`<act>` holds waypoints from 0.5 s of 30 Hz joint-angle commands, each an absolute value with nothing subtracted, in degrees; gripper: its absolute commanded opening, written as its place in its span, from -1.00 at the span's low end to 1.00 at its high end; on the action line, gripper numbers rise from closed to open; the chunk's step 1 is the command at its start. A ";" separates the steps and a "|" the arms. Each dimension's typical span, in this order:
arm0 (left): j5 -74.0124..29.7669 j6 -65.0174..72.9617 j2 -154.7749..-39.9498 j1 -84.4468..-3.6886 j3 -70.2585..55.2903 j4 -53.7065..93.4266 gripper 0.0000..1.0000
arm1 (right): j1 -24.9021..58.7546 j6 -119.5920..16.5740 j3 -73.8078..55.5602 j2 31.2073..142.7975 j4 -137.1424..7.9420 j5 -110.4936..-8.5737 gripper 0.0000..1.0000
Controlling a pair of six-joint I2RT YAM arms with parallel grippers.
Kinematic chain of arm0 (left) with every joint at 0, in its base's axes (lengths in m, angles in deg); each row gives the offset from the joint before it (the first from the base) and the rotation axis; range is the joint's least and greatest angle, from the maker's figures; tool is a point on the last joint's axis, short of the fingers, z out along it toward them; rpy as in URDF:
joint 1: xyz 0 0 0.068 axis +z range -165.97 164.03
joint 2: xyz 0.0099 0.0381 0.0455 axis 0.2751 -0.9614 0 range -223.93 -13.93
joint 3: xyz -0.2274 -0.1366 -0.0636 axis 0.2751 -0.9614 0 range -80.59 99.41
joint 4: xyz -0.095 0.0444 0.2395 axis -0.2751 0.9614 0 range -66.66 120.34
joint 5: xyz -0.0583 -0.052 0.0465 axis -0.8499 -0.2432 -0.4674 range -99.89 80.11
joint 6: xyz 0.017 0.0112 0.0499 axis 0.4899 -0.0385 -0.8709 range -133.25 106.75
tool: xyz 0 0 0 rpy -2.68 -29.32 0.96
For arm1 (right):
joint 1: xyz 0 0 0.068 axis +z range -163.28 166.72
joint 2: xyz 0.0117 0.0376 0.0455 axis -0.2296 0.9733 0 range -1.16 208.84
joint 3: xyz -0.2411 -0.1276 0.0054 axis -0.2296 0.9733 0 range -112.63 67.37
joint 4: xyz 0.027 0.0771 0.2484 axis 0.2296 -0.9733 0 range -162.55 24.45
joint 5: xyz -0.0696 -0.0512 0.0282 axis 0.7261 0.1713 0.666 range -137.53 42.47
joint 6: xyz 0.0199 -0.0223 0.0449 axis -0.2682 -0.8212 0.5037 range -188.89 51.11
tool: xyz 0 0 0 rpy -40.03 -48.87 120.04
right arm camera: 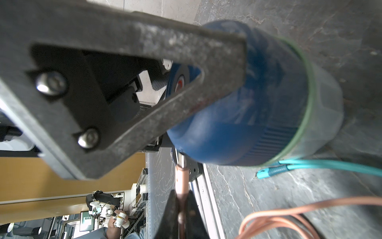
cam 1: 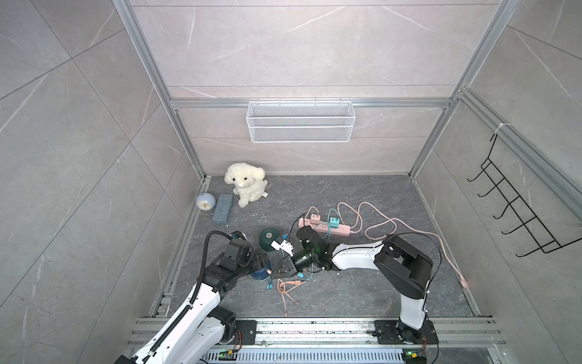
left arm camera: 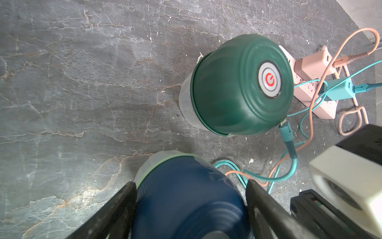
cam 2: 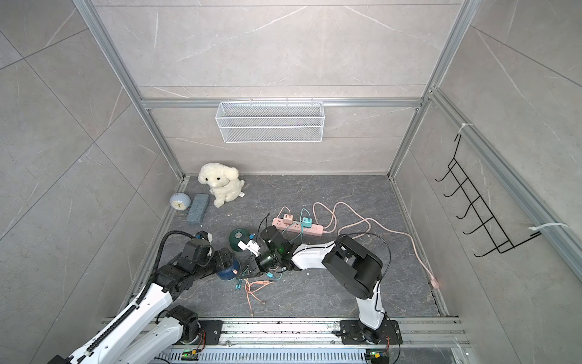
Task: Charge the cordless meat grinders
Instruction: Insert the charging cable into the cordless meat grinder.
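In both top views the left arm (cam 1: 231,263) hides most of the dark blue plastic dome grinder (cam 1: 259,275). Whether the blurred pink plug (right arm camera: 182,172) sits in it cannot be told.

The left arm (cam 1: 195,299) stretches low and forward, its left pincer (left arm camera: 191,186) spread wide with both fingers pressed against the sides of the dark blue dome-shaped plastic grinder (left arm camera: 186,209), while the bent right arm (cam 1: 356,257) reaches across toward it, its right pincer (right arm camera: 181,195) clamped on a salmon-pink cable plug (right arm camera: 182,173).
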State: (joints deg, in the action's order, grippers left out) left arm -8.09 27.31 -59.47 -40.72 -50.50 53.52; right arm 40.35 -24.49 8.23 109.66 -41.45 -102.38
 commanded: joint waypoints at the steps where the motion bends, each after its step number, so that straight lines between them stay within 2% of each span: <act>1: -8.76 27.64 -60.57 -40.67 -52.03 57.27 0.67 | 40.21 -24.32 8.29 109.56 -40.40 -102.99 -1.00; 15: -8.88 27.62 -60.25 -40.67 -52.49 56.95 0.67 | 40.16 -25.35 5.69 110.37 -43.98 -101.58 -1.00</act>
